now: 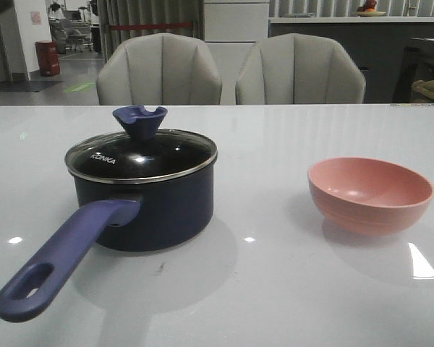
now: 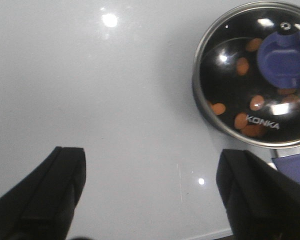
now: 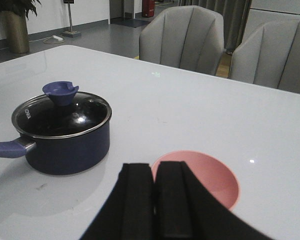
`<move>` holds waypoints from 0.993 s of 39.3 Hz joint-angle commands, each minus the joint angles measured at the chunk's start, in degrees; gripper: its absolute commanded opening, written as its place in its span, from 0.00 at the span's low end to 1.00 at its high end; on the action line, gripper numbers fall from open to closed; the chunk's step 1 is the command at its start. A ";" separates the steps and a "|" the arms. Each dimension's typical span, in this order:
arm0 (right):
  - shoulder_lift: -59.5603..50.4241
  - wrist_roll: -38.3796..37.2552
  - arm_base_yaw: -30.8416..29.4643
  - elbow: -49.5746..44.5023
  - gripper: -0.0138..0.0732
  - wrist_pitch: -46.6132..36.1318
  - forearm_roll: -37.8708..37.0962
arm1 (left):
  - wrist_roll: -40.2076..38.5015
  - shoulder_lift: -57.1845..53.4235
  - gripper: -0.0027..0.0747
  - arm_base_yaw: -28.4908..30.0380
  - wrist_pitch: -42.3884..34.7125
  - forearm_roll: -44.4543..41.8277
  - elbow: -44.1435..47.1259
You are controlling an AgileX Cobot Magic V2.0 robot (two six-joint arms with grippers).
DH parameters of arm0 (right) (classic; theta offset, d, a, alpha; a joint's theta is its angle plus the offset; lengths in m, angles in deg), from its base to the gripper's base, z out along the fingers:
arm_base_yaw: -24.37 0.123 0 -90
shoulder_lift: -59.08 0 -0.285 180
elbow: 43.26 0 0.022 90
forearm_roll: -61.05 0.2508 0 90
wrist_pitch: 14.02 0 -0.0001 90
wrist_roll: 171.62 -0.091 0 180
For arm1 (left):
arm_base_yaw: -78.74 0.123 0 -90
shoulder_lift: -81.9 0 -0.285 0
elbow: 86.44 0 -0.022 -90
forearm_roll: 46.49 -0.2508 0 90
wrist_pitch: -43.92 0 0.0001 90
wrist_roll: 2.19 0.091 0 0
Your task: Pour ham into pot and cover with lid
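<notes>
nearest the front edge of the table [image 1: 289, 303], toward its left corner, lies the slotted end of the pot's long handle [image 1: 54, 260]. the pot [image 1: 155, 210] itself stands a little further in on the left half, upright, with the lid [image 1: 141, 155] seated level on its rim and the knob up. in the left wrist view the ham [image 2: 242, 65] shows through the glass as orange pieces scattered on the dark bottom. on the right half, well apart from the pot, the pink bowl [image 1: 369, 194] sits upright and looks empty.

the left gripper [image 2: 150, 195] hangs beside the pot with its jaws wide and nothing between them. the right gripper [image 3: 154, 200] hangs over the near side of the bowl, its fingers pressed together on nothing.

judging from this, both pouring and covering look done. no grasp seems called for; the arms only need to draw clear without nudging the handle or lid.
</notes>
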 commanded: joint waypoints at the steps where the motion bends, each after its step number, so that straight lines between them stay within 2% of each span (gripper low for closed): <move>1: 0.27 0.45 0.16 1.66 0.33 -4.12 0.07 | 0.51 -8.40 0.75 2.14 -9.19 0.52 5.60; 14: 0.27 0.45 0.16 1.66 0.33 -4.12 0.07 | 0.51 -30.87 0.75 2.45 -31.44 2.09 27.32; 25: 0.27 0.45 0.16 1.66 0.33 -4.12 0.07 | 0.51 -49.31 0.75 2.45 -43.95 4.63 43.18; 33: 0.27 0.45 0.16 1.66 0.33 -4.12 0.07 | 0.51 -58.72 0.74 2.35 -54.32 4.99 55.61; 37: 0.27 0.45 0.16 1.66 0.33 -4.12 0.07 | 0.51 -62.06 0.69 2.04 -59.89 5.22 61.60; 39: 0.27 0.45 0.16 1.66 0.33 -4.12 0.07 | 0.51 -63.06 0.61 2.04 -62.70 5.22 63.85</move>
